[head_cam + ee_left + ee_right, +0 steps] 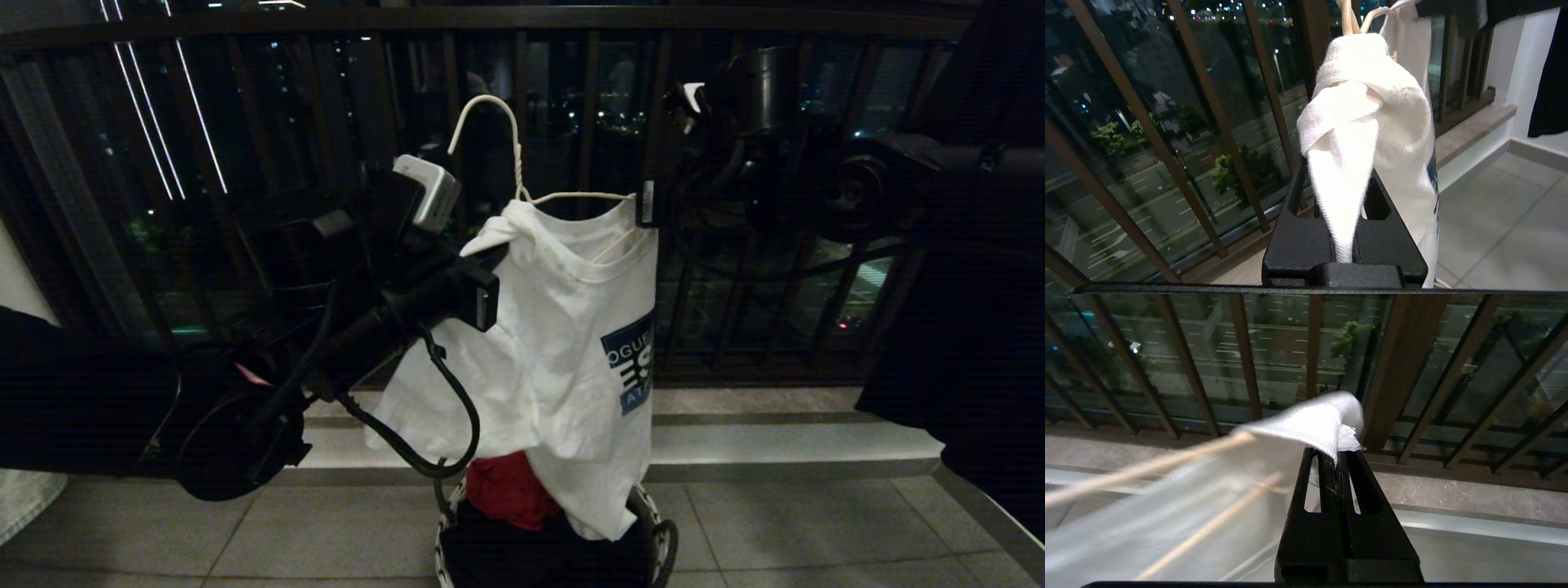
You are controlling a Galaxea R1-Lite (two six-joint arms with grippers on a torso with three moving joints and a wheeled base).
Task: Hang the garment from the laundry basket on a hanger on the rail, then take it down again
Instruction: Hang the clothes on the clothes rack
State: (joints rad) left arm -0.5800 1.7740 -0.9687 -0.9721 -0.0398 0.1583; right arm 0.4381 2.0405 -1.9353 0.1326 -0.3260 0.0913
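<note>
The white short-sleeved T-shirt (555,327) hung lengthwise downward on the thin white wire hanger (522,175), hook upward; left gripper (1345,228) and right gripper (1337,457) each pinched a shoulder.

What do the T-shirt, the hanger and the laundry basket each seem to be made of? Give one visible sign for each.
T-shirt: soft knit cloth, likely cotton; fine ribbed weave, limp folds, matte.
Hanger: thin wire, apparently coated white; twisted neck, slim curved hook.
Laundry basket: seemingly woven, with a white patterned rim; too little shows to tell the material.
</note>
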